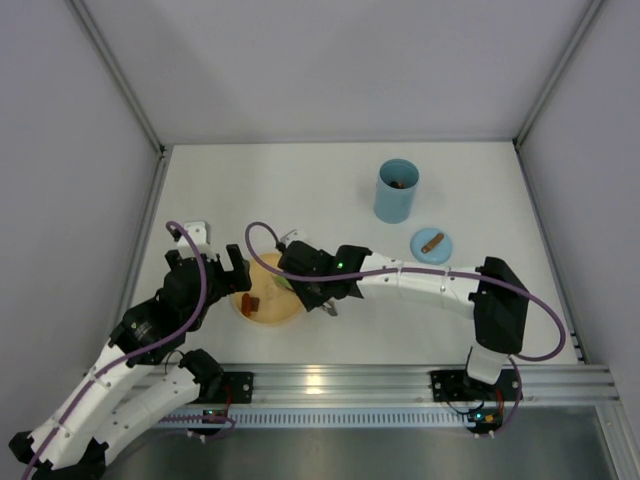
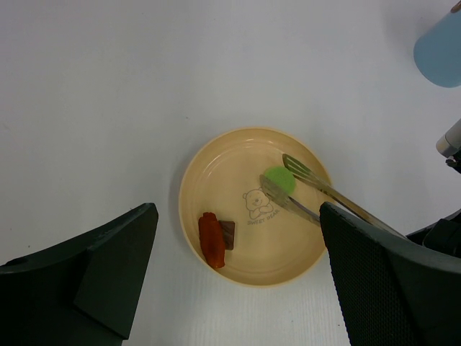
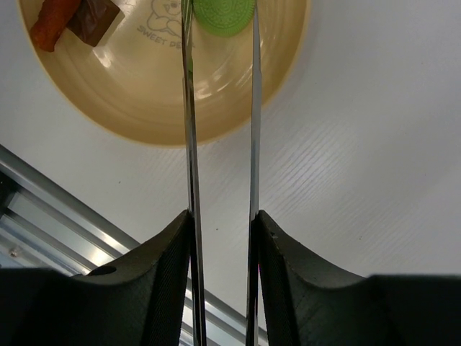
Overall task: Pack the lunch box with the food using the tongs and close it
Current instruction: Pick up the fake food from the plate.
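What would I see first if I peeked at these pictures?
Probably the silver tongs, squeezed in the right gripper, with their tips on either side of a round green food piece on the yellow plate. A red piece and a brown piece lie together at the plate's other side. Far back on the table stands the open blue lunch box, its lid lying beside it.

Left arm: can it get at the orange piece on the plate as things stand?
Probably yes. The left claw hangs open over the plate, the orange piece showing between its fingers. The tongs in the right claw are at the green piece on the plate's other side, apart from it.
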